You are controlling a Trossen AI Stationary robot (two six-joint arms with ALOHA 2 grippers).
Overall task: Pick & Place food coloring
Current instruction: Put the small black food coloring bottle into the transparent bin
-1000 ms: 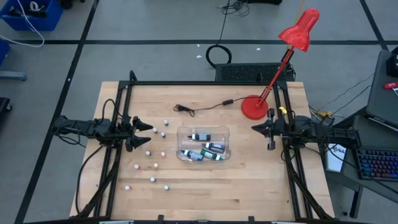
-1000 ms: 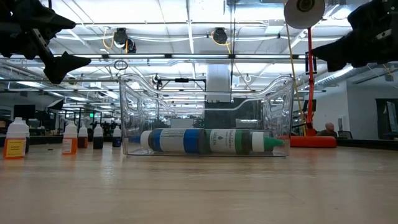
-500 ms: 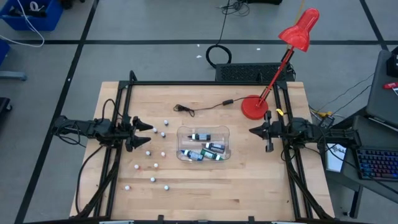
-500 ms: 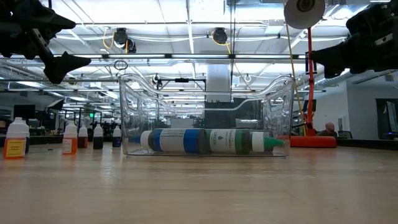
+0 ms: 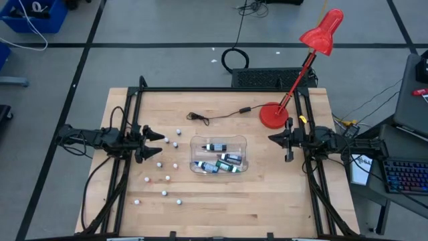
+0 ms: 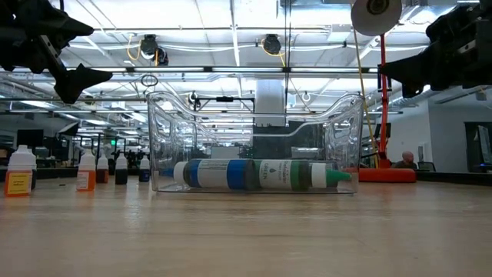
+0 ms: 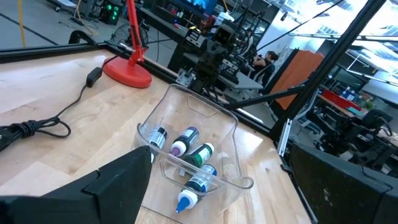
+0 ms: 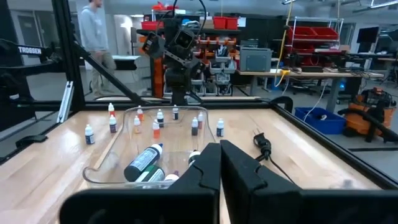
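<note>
Several tiny white-capped food coloring bottles (image 5: 167,140) stand upright on their bases, scattered over the table's left half; the right wrist view shows them (image 8: 112,123) beyond a clear tub. That tub (image 5: 219,155) sits mid-table with several larger dark, green and blue bottles (image 7: 189,158) lying inside. My left gripper (image 5: 158,144) hovers open and level at the left, above the nearest small bottles. My right gripper (image 5: 271,139) hovers shut and level, right of the tub. Both are clear of the table in the low view.
A red desk lamp stands on its base (image 5: 274,115) at the back right, its head (image 5: 323,30) past the far edge. A black cable (image 5: 214,117) lies behind the tub. Black frame rails (image 5: 127,167) run along both sides. A person (image 8: 93,25) stands beyond the table.
My right gripper has sunk a little and stayed shut.
</note>
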